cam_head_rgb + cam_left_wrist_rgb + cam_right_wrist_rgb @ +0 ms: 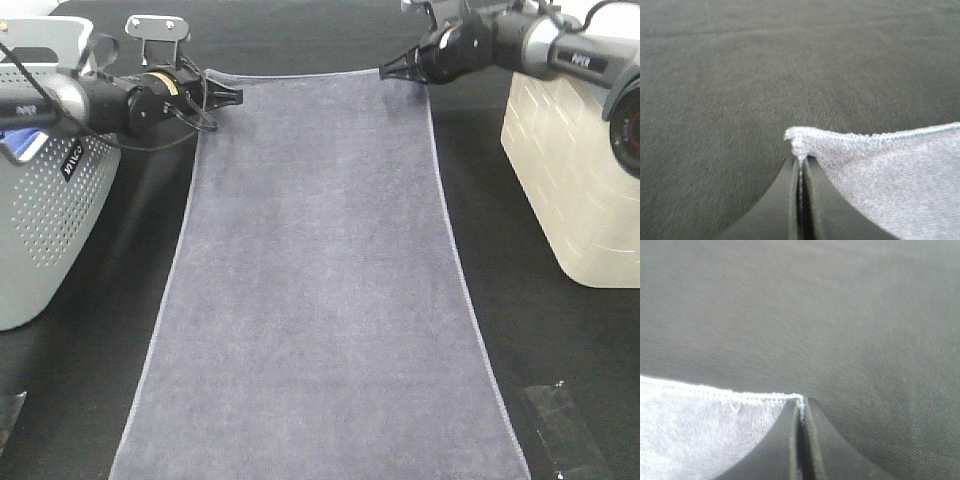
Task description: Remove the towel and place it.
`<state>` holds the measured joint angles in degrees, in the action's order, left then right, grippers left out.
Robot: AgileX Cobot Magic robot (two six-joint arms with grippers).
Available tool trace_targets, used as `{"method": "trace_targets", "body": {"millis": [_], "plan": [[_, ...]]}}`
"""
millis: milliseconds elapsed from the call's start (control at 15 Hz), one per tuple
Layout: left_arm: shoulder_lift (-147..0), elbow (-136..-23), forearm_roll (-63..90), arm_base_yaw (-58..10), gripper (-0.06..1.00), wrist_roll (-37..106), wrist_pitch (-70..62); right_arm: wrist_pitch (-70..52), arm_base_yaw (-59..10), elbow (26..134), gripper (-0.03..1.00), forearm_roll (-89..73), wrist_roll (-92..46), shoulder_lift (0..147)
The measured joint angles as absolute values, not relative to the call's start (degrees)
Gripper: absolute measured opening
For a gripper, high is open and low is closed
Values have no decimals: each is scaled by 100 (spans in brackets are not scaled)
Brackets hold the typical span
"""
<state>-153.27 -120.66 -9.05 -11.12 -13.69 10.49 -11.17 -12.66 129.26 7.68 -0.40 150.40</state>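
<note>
Lying where: the towel [320, 300] runs lengthwise down the middle of the dark tabletop [90, 400]. Its near end passes out of the high view and its far hem is drawn straight between the two arms.
Far-left corner: pinched in the left fingers [785, 210], which are clenched on the very tip of the hem, with a small tuft poking out past them.
Far-right corner: gripped the same way by the right fingers [785, 450], clamped tight on the last stitches of the corner.
Height: the corners are clearly off the tabletop.
Surroundings: a grey perforated basket [40, 230] stands to the left under the left arm, and a cream box [570, 190] stands to the right. Both are apart from the towel.
Step in hand: I judge the grasp is made and the corners are already lifted; nothing has been placed yet.
Next move calls for: opening both grippers to let go of the corners.
Risk: both holds are thin, so a jerk could pull a corner free.
</note>
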Motion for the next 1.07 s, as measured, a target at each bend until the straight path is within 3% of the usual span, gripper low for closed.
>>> {"method": "trace_targets", "body": {"millis": [267,667,800,867,1067], "plan": [[-15945,-13006,-905,-1112,0,-1369,1283,-86,-1197,12926,0,739,0,15390],[-16146,-13195,-905,-1117,4,-1369,1266,567,-1197,12926,0,745,0,15888],[-16146,-13195,-905,-1117,17,-1369,1243,607,-1197,12926,14,745,0,15928],[-16146,-13195,-905,-1117,17,-1369,1243,607,-1197,12926,14,745,0,15928],[-16146,-13195,-905,-1117,51,-1369,1243,665,-1197,12926,48,745,0,15928]]}}
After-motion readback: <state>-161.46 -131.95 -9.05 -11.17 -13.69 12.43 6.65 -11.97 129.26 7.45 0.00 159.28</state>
